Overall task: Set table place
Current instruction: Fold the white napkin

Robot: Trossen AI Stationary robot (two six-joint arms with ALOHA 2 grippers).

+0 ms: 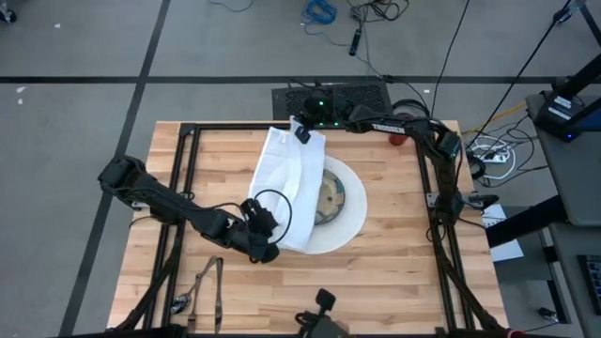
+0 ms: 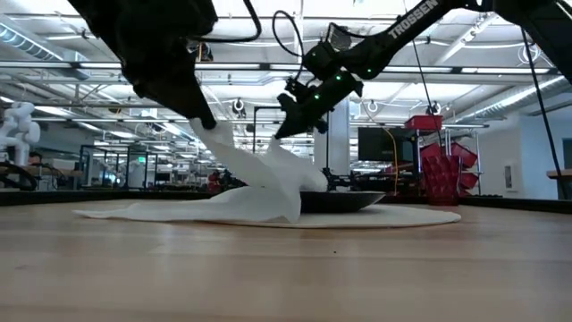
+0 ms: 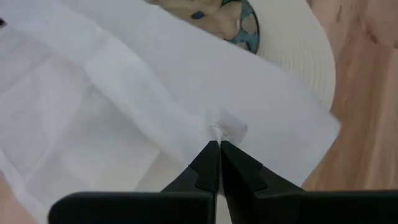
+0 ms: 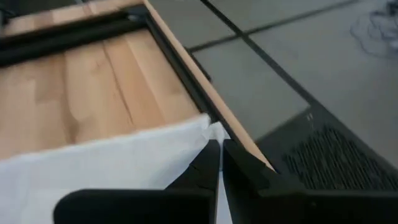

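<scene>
A white cloth napkin (image 1: 286, 183) stretches from the table's far edge toward the near side, draped over the left part of the big white plate (image 1: 355, 221) and beside the patterned bowl (image 1: 333, 197) on it. My left gripper (image 1: 274, 246) is shut on the napkin's near end. My right gripper (image 1: 302, 133) is shut on its far corner. In the low view the napkin (image 2: 259, 188) hangs from both grippers and sags onto the plate (image 2: 420, 216). A small red cup (image 1: 399, 139) stands at the far right, and dark cutlery (image 1: 202, 286) lies near the front left. My left gripper pinches a small pucker of the napkin (image 3: 225, 128) between its two fingertips, slanting down from the table's left near side. That end is lifted (image 2: 213, 130), and the cloth slopes down slack from it. One layer or several, I cannot tell. My right gripper pinches the napkin's far corner (image 4: 211, 129) between its fingertips, slanting down from the table's far right. The corner is held up above the table's far edge (image 2: 284, 134). The cloth falls from it onto the plate.
The table's black frame (image 1: 235, 127) runs along the far edge right under my right gripper. Bare wood (image 1: 404, 272) lies right of and in front of the plate. A dark device (image 1: 324, 314) sits at the near edge.
</scene>
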